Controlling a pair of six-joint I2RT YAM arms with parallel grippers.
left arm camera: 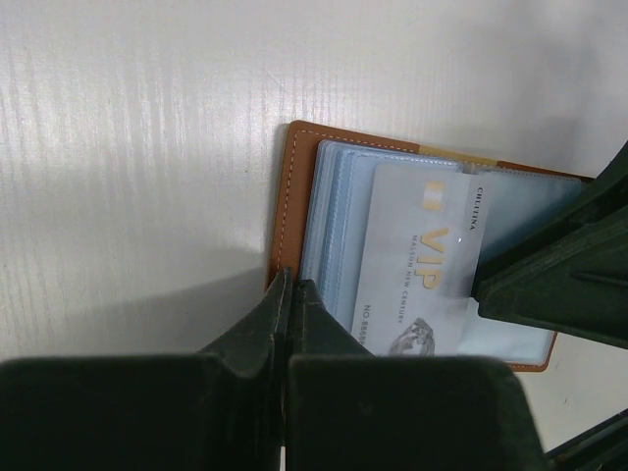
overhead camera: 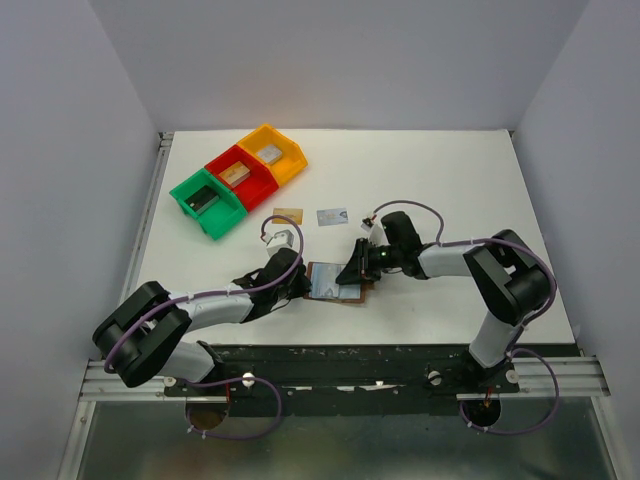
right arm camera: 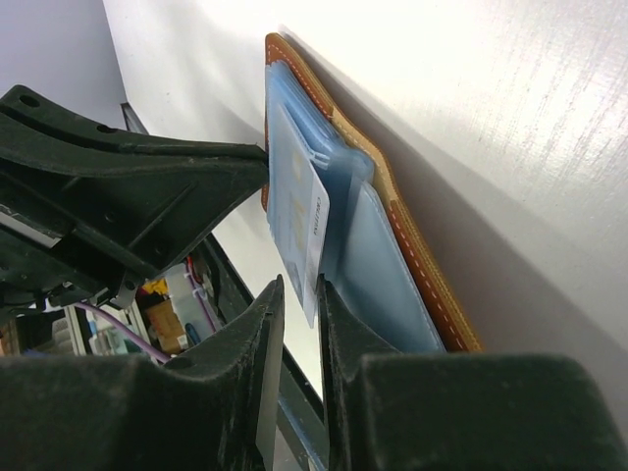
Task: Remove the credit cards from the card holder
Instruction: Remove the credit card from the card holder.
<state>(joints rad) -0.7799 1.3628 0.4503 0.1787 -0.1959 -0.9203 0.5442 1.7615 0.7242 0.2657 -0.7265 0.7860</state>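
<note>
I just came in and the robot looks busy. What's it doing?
It is emptying a holder. The left gripper, shut, rests on the holder's edge. The right gripper has the end of a silvery card, which sticks out of the holder, between its jaws. A gold card and another silvery card already lie on the table behind.
</note>
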